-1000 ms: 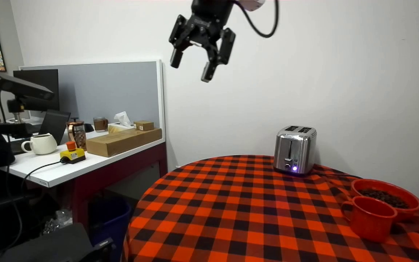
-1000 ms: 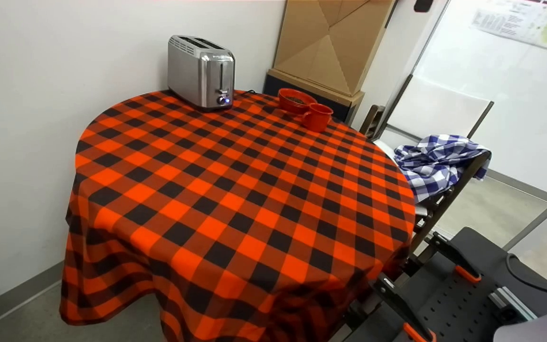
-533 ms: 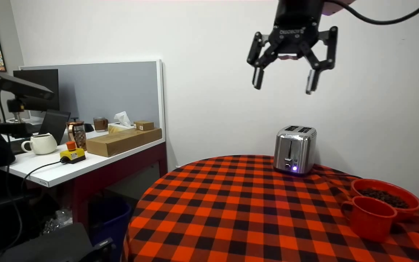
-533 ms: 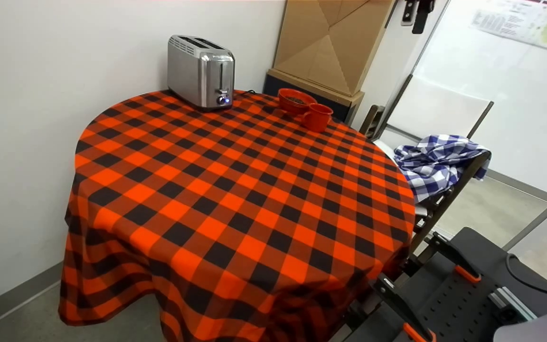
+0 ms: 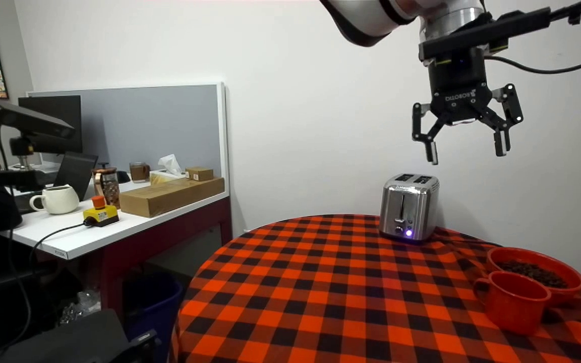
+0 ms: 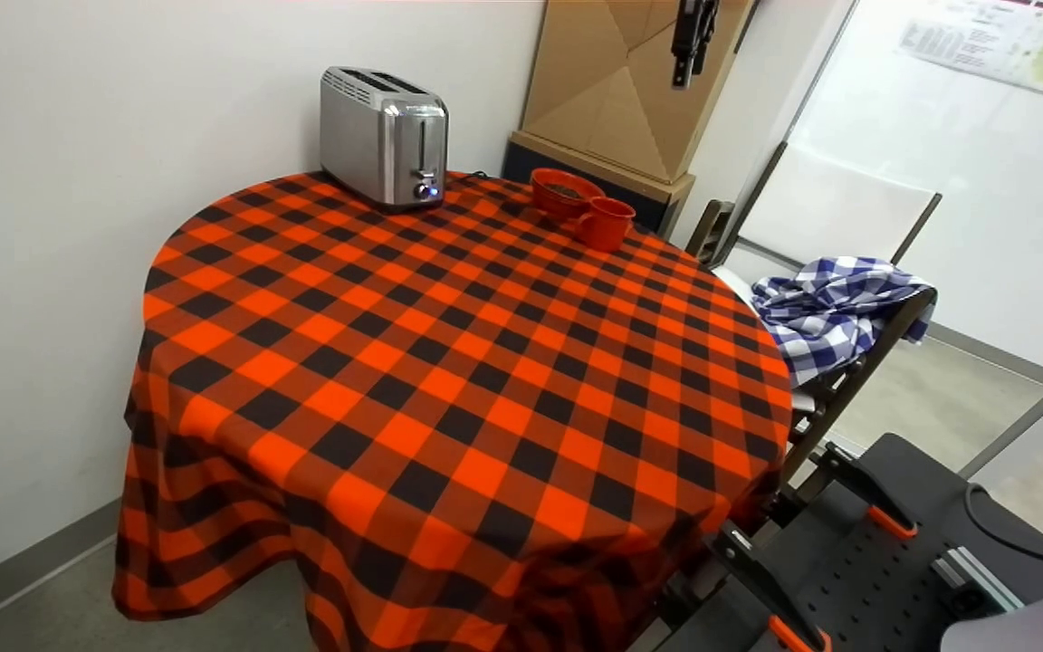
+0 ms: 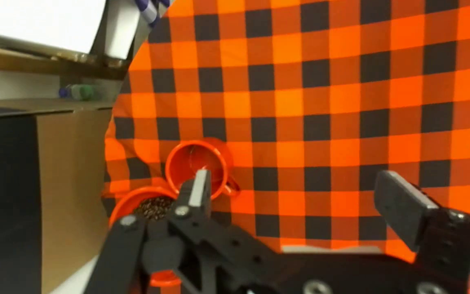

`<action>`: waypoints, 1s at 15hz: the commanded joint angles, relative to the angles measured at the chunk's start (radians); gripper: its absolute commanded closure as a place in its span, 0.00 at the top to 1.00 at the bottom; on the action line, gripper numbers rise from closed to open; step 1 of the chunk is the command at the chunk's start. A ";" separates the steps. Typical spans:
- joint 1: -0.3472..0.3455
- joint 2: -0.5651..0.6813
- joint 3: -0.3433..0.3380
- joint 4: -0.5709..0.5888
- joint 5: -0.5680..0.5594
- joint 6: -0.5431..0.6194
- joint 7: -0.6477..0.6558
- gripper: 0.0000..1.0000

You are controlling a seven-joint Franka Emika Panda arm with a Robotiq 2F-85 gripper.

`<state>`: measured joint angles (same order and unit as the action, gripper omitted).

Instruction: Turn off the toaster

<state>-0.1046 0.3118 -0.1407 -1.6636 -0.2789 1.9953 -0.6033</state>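
Two black fingers [image 5: 431,151] of the gripper [image 5: 468,155] hang spread wide above a red-and-black checked tablecloth [image 5: 310,282], where the silver toaster [image 5: 407,204] stands near the wall [image 5: 315,156], its low front light [image 5: 409,233] glowing bluish-purple. A red mug [image 5: 517,307] and red bowl [image 5: 570,293] share the tablecloth.

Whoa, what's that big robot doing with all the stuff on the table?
A robot arm is here to turn off the shiny toaster. Right now its gripper hangs in the air above the checked tablecloth, open and holding nothing, and it isn't touching the toaster. A purple-blue light glows low on the toaster's front, so it probably isn't off yet. On the same table, a red mug stands upright beside a red bowl with little dark beans in it.
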 commanded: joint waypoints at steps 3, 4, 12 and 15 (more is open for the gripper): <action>-0.078 0.219 0.047 0.217 0.042 0.175 -0.084 1.00; -0.089 0.258 0.057 0.254 0.053 0.188 -0.092 1.00; -0.099 0.499 0.147 0.570 0.152 0.111 -0.113 1.00; -0.092 0.464 0.141 0.497 0.136 0.144 -0.086 1.00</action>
<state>-0.1982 0.7746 0.0031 -1.1709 -0.1466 2.1437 -0.6870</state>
